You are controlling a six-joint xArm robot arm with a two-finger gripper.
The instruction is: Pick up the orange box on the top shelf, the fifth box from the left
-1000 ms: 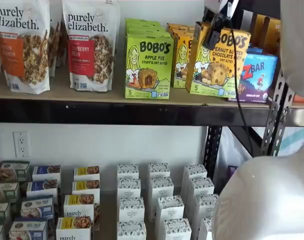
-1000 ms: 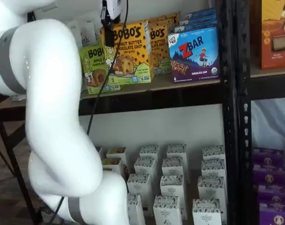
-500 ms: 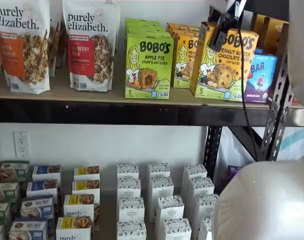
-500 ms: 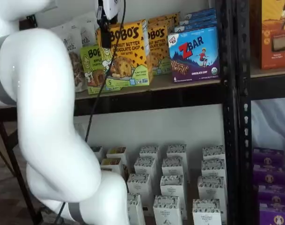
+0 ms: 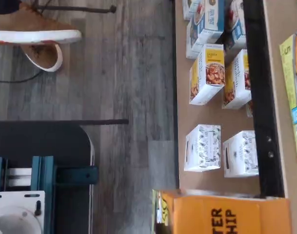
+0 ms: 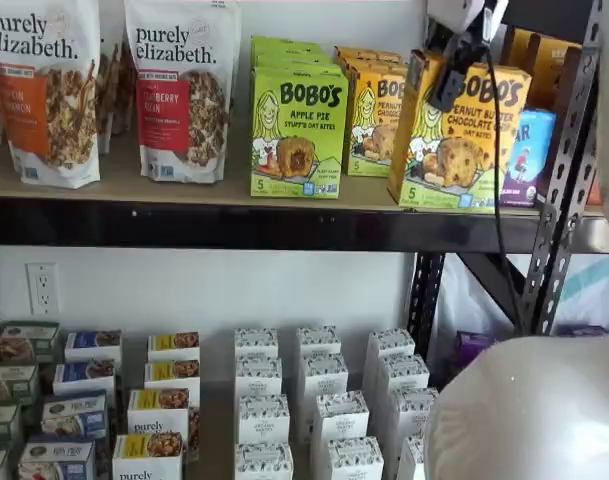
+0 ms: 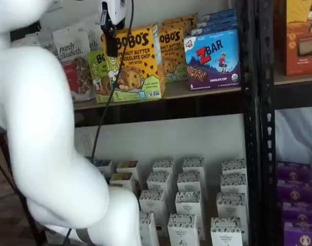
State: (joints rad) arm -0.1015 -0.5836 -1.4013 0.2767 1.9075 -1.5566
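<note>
The orange box (image 6: 462, 135) reads "BOBO'S Peanut Butter Chocolate Chip". It is at the front edge of the top shelf (image 6: 184, 225), ahead of its row, in both shelf views (image 7: 132, 64). My gripper (image 6: 444, 88) comes down from above and is shut on the box. One black finger lies on its front face, also in a shelf view (image 7: 110, 45); the other finger is hidden behind the box. In the wrist view the box's orange top (image 5: 226, 214) fills a corner beside the shelf's black rail (image 5: 258, 97).
A lime-green Apple Pie box (image 6: 298, 130) stands left of the orange box, with more orange boxes (image 6: 369, 115) behind it. A blue Zbar box (image 7: 212, 59) stands to its right, by the black upright (image 6: 559, 200). Granola bags (image 6: 182, 90) are further left and small white boxes (image 6: 324, 400) below. My white arm (image 7: 43, 128) fills the foreground.
The gripper and the orange box have moved together out towards the shelf's front edge. The box still leans about as much as before. The arm has swung with them.
</note>
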